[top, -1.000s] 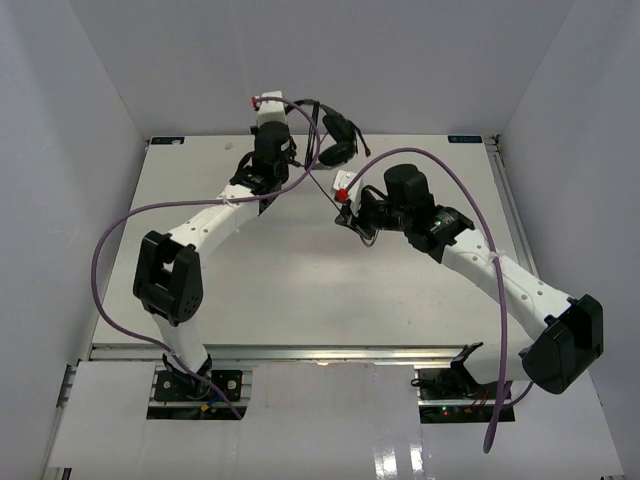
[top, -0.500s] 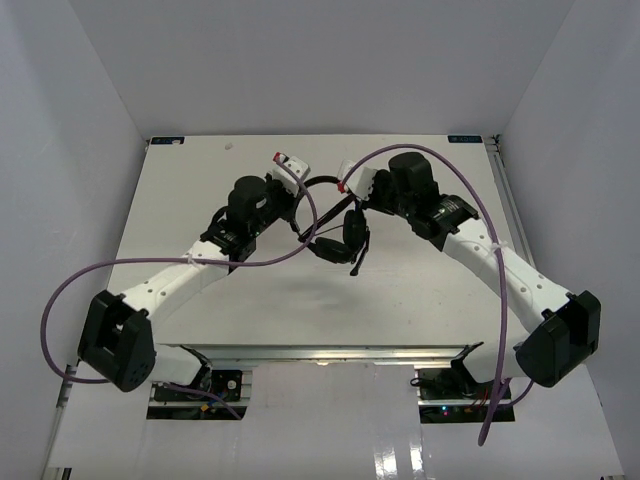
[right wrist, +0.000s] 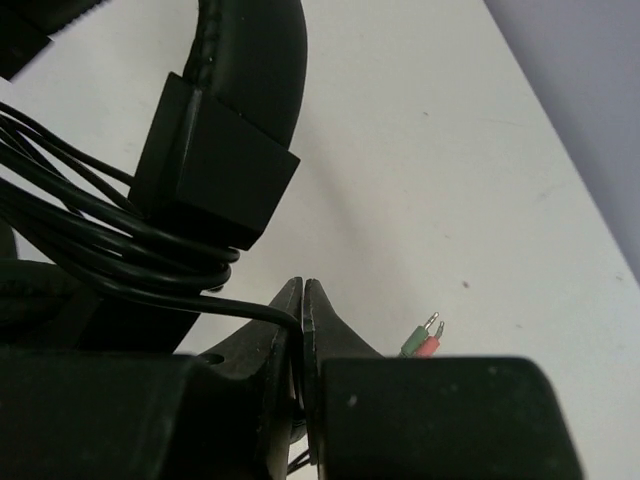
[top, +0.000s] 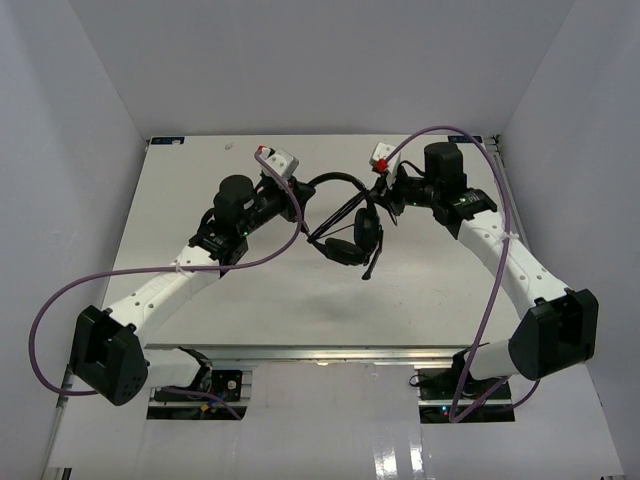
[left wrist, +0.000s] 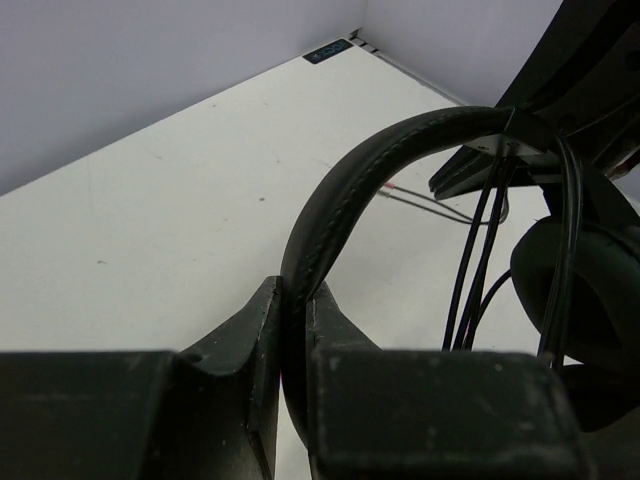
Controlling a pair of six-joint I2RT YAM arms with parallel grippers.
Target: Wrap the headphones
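Observation:
The black headphones (top: 348, 228) hang above the table's middle, earcups low and boom mic pointing down. My left gripper (top: 300, 192) is shut on the padded headband (left wrist: 340, 200), which rises between its fingers. My right gripper (top: 383, 190) is shut on the thin black cable (right wrist: 255, 312), held just right of the headband's slider block (right wrist: 215, 165). Several cable turns (right wrist: 100, 250) wrap round the headband next to that block. The green and red plugs (right wrist: 425, 340) poke out beside the right fingers.
Purple robot cables (top: 170, 268) loop over both arms. The white table (top: 250, 290) is walled by white panels on three sides. Its front edge rail (top: 300, 352) runs near the arm bases.
My left arm swung the headphones from the back of the table to its middle. My right gripper moved back and right, drawing the cable round the headband.

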